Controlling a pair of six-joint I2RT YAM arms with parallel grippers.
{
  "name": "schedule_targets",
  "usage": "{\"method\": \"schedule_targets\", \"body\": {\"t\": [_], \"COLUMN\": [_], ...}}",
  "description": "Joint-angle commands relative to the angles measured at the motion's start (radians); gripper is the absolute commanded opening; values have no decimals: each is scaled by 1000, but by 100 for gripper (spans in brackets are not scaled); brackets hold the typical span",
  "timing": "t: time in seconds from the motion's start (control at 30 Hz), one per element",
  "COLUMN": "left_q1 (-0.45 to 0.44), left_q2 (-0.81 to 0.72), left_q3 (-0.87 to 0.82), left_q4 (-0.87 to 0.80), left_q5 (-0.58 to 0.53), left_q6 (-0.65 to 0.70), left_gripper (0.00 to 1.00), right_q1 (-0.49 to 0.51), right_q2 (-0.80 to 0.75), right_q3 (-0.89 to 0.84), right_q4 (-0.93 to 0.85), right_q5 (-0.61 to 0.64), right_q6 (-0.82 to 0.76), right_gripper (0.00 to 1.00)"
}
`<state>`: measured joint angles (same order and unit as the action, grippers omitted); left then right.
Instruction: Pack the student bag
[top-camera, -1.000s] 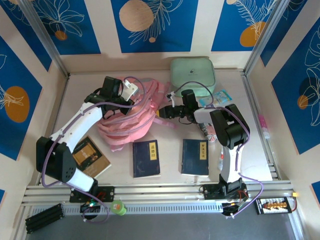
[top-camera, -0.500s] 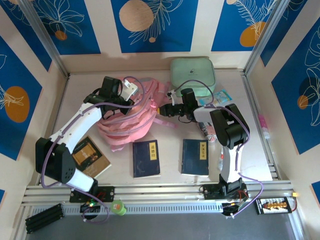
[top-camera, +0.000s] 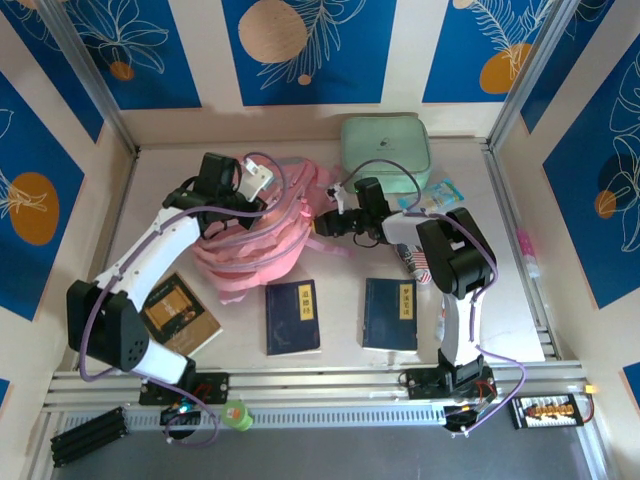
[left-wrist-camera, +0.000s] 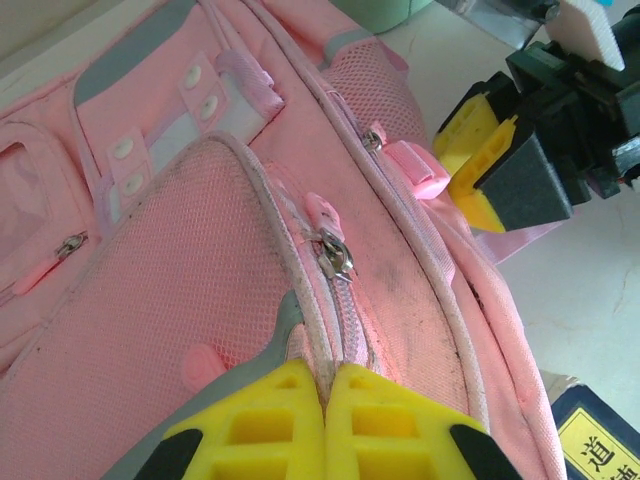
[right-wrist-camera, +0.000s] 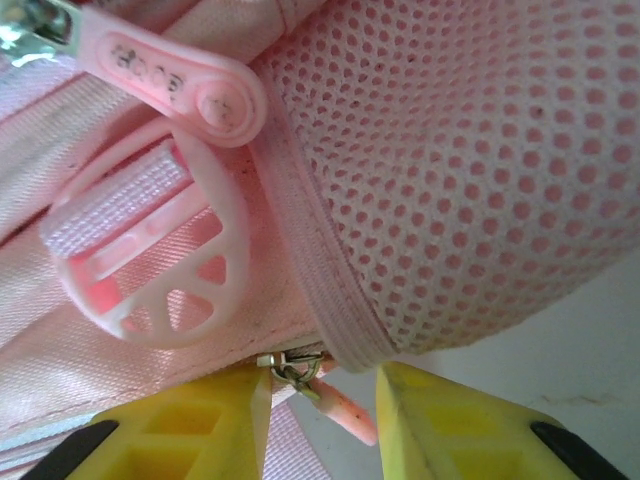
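Soft, matt pink cloth all over the bag (left-wrist-camera: 180, 330), with open-holed mesh on a side panel (right-wrist-camera: 470, 150). Shiny metal on the zip pull (left-wrist-camera: 337, 258); smooth, rubbery pink plastic on the tab (right-wrist-camera: 190, 90) and the ring buckle (right-wrist-camera: 150, 325). Matt yellow plastic, moulded in ribs, on the left claw (left-wrist-camera: 325, 400) and right claw (right-wrist-camera: 320, 390). Smooth, faintly glossy shell on the mint case (top-camera: 385, 148). Matt dark-blue covers on two books (top-camera: 292, 317). Pale, smooth, matt surface (top-camera: 500, 300).

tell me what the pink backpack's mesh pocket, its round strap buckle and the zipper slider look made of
Mesh pocket of the pink backpack: soft fabric netting, matte, with regular small holes.
Round strap buckle: likely moulded plastic, smooth and slightly translucent, webbing threaded through it.
Zipper slider: looks like metal, silvery with a glint.
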<state>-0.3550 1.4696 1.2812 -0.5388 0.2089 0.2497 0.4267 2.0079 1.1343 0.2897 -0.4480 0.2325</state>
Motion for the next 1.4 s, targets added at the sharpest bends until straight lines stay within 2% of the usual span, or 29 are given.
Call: {"method": "schedule_targets", "body": {"t": [0.0, 0.2, 0.37, 0.47, 0.6, 0.77, 0.97, 1.23, 1.37], "left_q1": [15, 23, 28, 31, 31, 31, 25, -2, -10], "left_q2": [-70, -83, -87, -86, -59, 47, 150, 279, 329], "left_q3": [10, 2, -3, -5, -4, 45, 74, 148, 168], "left_q4": [71, 63, 66, 69, 94, 88, 157, 195, 222], "left_q5": [76, 107, 119, 114, 77, 73, 66, 50, 72], "left_q6": [35, 50, 53, 47, -13, -112, -224, -322, -348], "left_gripper": [0, 0, 0, 0, 0, 0, 0, 0, 0], "right_q1": [11, 27, 27, 29, 35, 44, 81, 200, 280], "right_q2": [4, -19, -18, -27, -75, -148, -203, -258, -247], "right_q3": [34, 28, 32, 21, -14, -62, -96, -133, -166], "right_q4": [-47, -55, -59, -60, -75, -132, -200, -237, -155], "right_q5": [44, 62, 71, 91, 127, 133, 151, 235, 211], "right_q6": [-50, -78, -73, -81, -112, -132, -137, -122, -63], "right_gripper": [36, 36, 26, 15, 5, 4, 4, 5, 8]}}
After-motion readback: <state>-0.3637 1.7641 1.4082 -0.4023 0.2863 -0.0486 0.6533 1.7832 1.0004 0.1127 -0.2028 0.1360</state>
